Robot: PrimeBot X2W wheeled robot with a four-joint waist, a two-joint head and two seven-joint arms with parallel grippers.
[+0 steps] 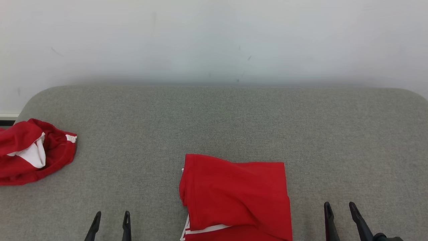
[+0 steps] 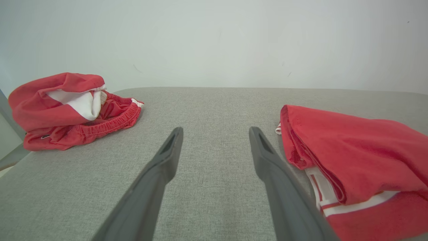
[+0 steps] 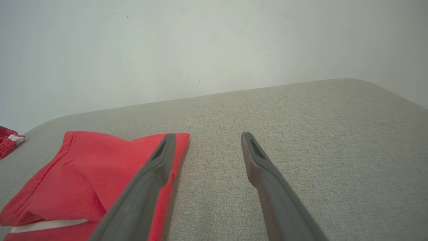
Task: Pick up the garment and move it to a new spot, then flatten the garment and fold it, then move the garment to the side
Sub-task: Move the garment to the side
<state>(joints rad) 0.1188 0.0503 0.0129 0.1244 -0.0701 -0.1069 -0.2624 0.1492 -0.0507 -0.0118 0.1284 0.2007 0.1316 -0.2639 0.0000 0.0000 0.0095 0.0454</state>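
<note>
Claws both gaping, empty: left gripper [image 1: 112, 214] lower left, right gripper [image 1: 339, 205] lower right of head view; folded red-and-white cloth garment [image 1: 234, 194] btwn them, bottom centre, on grey fabric pad [image 1: 214, 117]. Left wrist view: garment at right, crumpled red-and-white spare cloth [image 2: 67, 110] upper left. Right wrist view: garment lower left. Fold looks done; shift to side remains.

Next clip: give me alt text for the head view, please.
A folded red garment lies at the near middle of a grey padded surface, between the left gripper and right gripper, both with jaws open and empty. A crumpled red-and-white garment sits at the left edge.
</note>
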